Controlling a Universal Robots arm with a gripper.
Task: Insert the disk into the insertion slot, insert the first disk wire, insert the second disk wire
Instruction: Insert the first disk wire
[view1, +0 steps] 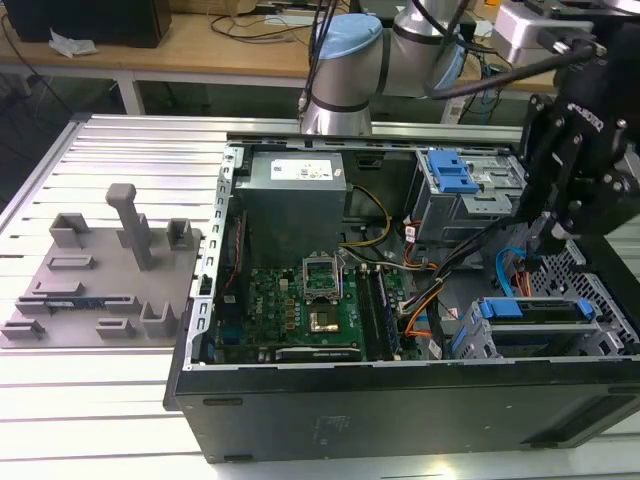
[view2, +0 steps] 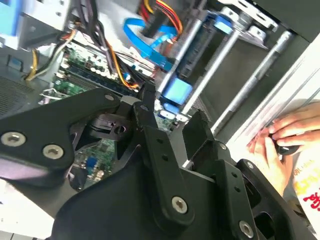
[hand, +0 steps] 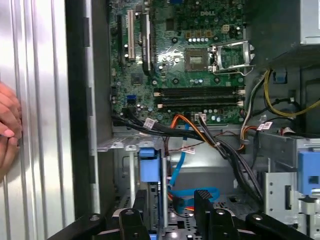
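Observation:
The disk (view1: 535, 310), a dark slab in a bright-blue caddy, lies inside the insertion slot (view1: 605, 300), the grey perforated cage at the case's front corner on the exterior view's right. Its blue caddy tab (hand: 148, 162) also shows in the second wrist view (view2: 177, 92). My black gripper (view1: 548, 245) hangs just above the cage, open, with its two fingers (hand: 202, 202) spread and nothing between them. A flat blue wire (hand: 197, 194) and an orange bundle curl over the cage close beneath the fingertips. The same blue wire (view2: 145, 35) loops beyond my fingers (view2: 145, 112).
The open black computer case (view1: 400, 400) lies on a slatted metal table. Inside are the motherboard (view1: 300, 300), a power supply (view1: 295, 185) and a taller cage with a blue bracket (view1: 450, 175). A grey fixture plate (view1: 100, 270) sits on the left. A person's hand (view2: 285, 135) rests beside the case.

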